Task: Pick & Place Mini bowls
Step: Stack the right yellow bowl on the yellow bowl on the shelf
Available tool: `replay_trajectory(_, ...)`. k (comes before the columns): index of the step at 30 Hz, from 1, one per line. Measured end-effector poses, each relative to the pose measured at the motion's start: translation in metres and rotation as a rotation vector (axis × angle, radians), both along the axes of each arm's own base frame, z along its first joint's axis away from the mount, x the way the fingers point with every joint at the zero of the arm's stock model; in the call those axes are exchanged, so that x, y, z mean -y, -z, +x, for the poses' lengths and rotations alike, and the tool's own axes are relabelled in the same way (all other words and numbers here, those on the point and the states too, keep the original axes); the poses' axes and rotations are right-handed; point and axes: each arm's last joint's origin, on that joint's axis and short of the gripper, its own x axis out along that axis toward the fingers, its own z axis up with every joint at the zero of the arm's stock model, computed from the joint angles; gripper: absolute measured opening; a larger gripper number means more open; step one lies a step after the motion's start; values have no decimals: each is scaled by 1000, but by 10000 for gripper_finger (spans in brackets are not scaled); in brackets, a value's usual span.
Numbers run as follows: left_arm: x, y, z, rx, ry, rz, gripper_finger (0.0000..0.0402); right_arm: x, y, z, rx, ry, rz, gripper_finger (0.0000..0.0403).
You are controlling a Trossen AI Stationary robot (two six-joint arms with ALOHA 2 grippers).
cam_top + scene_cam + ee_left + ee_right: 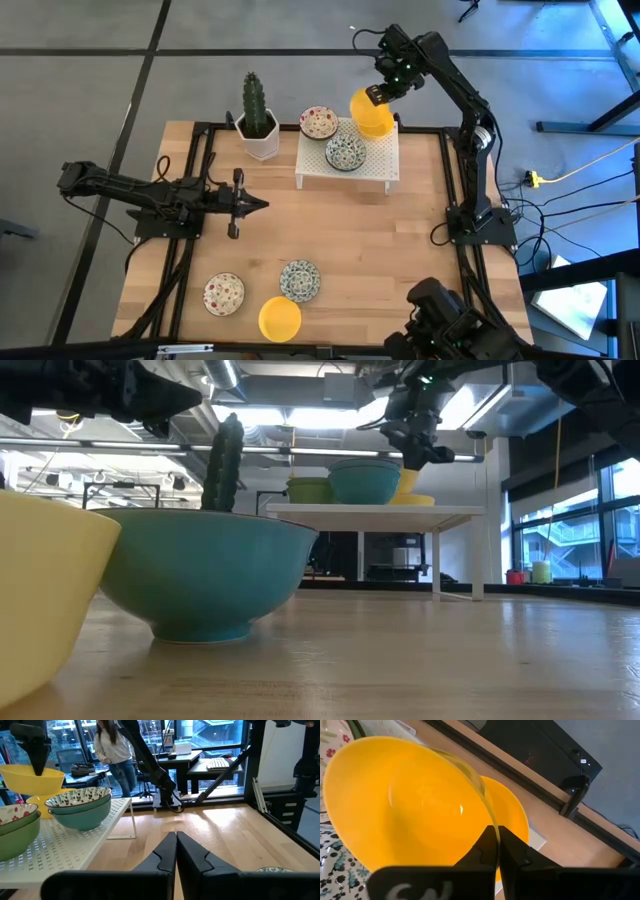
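We note the right gripper (378, 93) pinching the rim of a yellow bowl (366, 105) above another yellow bowl (512, 827) on the rack (385, 160), beside stacked patterned bowls (332, 138). Three bowls (262, 295) remain on the table. The left gripper (262, 205) waits mid-table, clenched empty.

Glossy smooth yellow bowl (405, 805), pale wood-grain table (400, 240), white perforated rack (375, 165)
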Motion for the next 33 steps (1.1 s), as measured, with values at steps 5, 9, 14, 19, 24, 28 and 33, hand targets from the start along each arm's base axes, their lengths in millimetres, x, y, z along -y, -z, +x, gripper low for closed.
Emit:
replay_trajectory(5,0,0,0,0,0,0,6,2,-1,-4,1,18,-3,3)
replay_trajectory(9,0,1,0,-8,0,1,6,4,-2,-8,-84,23,-79,3)
replay_trajectory(14,0,1,0,-11,0,1,6,3,-5,-10,-86,-51,-99,3)
replay_trajectory(19,0,2,0,-17,0,2,6,0,-8,-12,-67,-96,-104,3)
replay_trajectory(24,0,2,0,-17,0,2,6,0,-8,-11,-67,-125,-109,3)
replay_trajectory(28,0,2,0,-17,0,2,6,-2,-8,-9,-66,-139,-108,6)
replay_trajectory(33,0,2,0,-26,0,2,6,-5,-8,-5,-71,-162,-115,8)
